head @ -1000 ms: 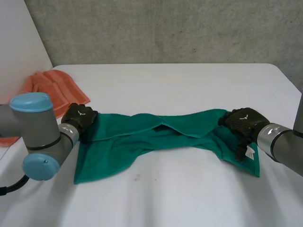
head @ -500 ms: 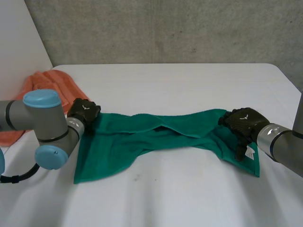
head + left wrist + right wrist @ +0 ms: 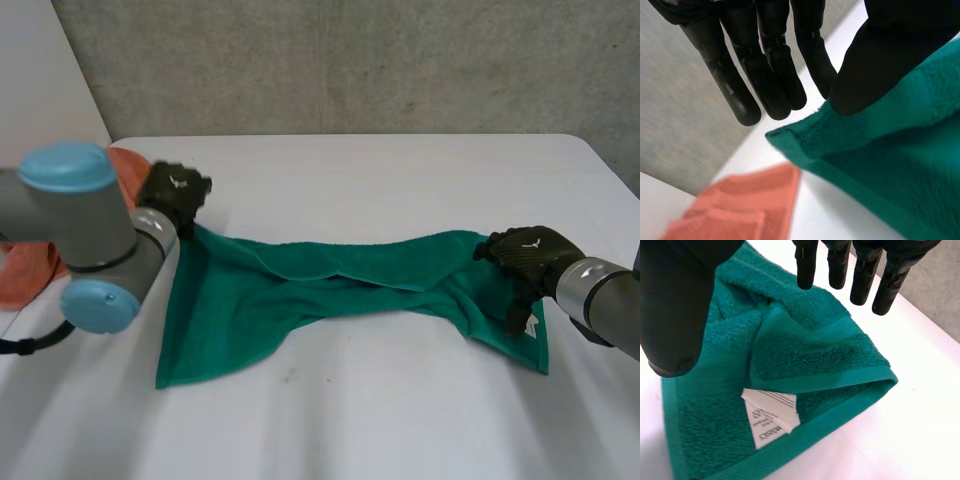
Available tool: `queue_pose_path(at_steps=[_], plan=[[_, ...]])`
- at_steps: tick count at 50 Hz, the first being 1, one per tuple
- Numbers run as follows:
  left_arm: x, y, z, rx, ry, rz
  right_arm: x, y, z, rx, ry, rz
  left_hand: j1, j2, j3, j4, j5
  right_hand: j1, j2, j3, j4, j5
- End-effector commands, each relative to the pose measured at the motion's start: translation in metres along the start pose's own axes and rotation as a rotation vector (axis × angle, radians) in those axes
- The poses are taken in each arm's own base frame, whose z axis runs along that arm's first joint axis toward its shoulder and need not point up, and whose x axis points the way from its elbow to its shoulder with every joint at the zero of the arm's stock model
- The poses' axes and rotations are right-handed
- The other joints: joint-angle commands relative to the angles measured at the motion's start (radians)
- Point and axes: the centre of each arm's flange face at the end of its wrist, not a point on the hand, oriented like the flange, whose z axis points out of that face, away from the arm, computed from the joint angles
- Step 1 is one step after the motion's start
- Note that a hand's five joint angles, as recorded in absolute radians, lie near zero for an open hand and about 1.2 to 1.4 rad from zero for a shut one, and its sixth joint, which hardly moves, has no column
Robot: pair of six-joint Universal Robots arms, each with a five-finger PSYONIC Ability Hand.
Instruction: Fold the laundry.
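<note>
Above the white table (image 3: pixel 400 430), the left hand (image 3: pixel 176 192) has lifted its pinched corner of the green towel (image 3: pixel 300 295) for folding; right hand (image 3: pixel 530 256) open.

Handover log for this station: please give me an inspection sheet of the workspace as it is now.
Surface: white table.
Job's things: green towel lying crumpled across the table, partly lapped over itself; white label showing at its right end.
Clutter: orange cloth bunched at the table's left side.
Hands: left hand pinches the towel's far left corner with its thumb and fingers, with the corner raised off the table; right hand is open, with straight fingers over the towel's right end.
Cables: nothing seen.
Surroundings: concrete wall behind the table; white panel at left.
</note>
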Motion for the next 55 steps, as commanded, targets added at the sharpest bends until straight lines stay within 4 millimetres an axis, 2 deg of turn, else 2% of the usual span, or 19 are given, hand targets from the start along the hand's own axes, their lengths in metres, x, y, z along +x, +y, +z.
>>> queue_pose_path(at_steps=[1, 7, 12, 15, 18, 20, 25, 30, 37, 42, 48, 50, 53, 55], plan=[[-0.031, -0.074, -0.052, 0.158, -0.044, -0.107, -0.002, -0.002, -0.007, -0.005, -0.026, 0.184, 0.266, 0.205, 0.209, 0.199, 0.249, -0.027, -0.042, -0.039, -0.057, -0.064], [-0.046, -0.116, -0.091, 0.266, -0.053, -0.189, -0.011, -0.006, -0.006, 0.036, -0.069, 0.279, 0.266, 0.205, 0.209, 0.199, 0.249, -0.027, -0.042, -0.039, -0.057, -0.064], [-0.048, -0.147, -0.126, 0.356, -0.033, -0.249, -0.029, -0.022, -0.003, 0.133, -0.111, 0.354, 0.266, 0.205, 0.209, 0.199, 0.249, -0.027, -0.042, -0.039, -0.057, -0.064], [-0.049, -0.157, -0.137, 0.390, -0.026, -0.271, -0.035, -0.024, 0.003, 0.158, -0.126, 0.378, 0.266, 0.205, 0.209, 0.199, 0.249, -0.013, -0.029, -0.026, -0.044, -0.051], [-0.051, -0.167, -0.150, 0.428, -0.019, -0.300, -0.046, -0.019, 0.017, 0.161, -0.148, 0.388, 0.266, 0.205, 0.209, 0.199, 0.249, 0.025, 0.009, 0.012, -0.006, -0.013], [-0.052, -0.173, -0.158, 0.453, -0.013, -0.325, -0.064, -0.020, 0.022, 0.176, -0.183, 0.370, 0.266, 0.205, 0.209, 0.199, 0.249, 0.039, 0.024, 0.027, 0.009, 0.002], [-0.052, -0.183, -0.173, 0.491, 0.004, -0.359, -0.082, -0.024, 0.031, 0.220, -0.192, 0.351, 0.266, 0.205, 0.209, 0.199, 0.249, 0.101, 0.085, 0.089, 0.070, 0.064], [-0.054, -0.188, -0.180, 0.509, 0.008, -0.380, -0.087, -0.025, 0.038, 0.227, -0.170, 0.414, 0.266, 0.205, 0.209, 0.199, 0.249, 0.169, 0.153, 0.156, 0.138, 0.131], [-0.050, -0.188, -0.184, 0.502, 0.036, -0.430, -0.082, -0.026, 0.055, 0.266, -0.082, 0.534, 0.266, 0.205, 0.209, 0.199, 0.249, 0.494, 0.479, 0.482, 0.464, 0.457], [-0.054, -0.190, -0.189, 0.512, 0.040, -0.473, -0.081, -0.021, 0.072, 0.259, -0.033, 0.542, 0.266, 0.205, 0.209, 0.199, 0.249, 0.498, 0.482, 0.485, 0.467, 0.460], [-0.056, -0.190, -0.190, 0.514, 0.037, -0.490, -0.091, -0.016, 0.078, 0.247, -0.045, 0.534, 0.266, 0.205, 0.209, 0.199, 0.249, 0.497, 0.482, 0.485, 0.467, 0.460], [-0.056, -0.190, -0.190, 0.513, 0.037, -0.488, -0.092, -0.017, 0.078, 0.251, -0.046, 0.535, 0.266, 0.205, 0.209, 0.199, 0.249, 0.725, 0.709, 0.713, 0.694, 0.688], [-0.057, -0.190, -0.190, 0.514, 0.030, -0.489, -0.083, -0.025, 0.077, 0.281, -0.024, 0.541, 0.266, 0.205, 0.209, 0.199, 0.249, 1.194, 1.178, 1.182, 1.163, 1.157], [-0.058, -0.189, -0.188, 0.511, 0.026, -0.489, -0.079, -0.031, 0.074, 0.299, -0.021, 0.538, 0.266, 0.205, 0.209, 0.199, 0.249, 1.195, 1.180, 1.183, 1.164, 1.158]])
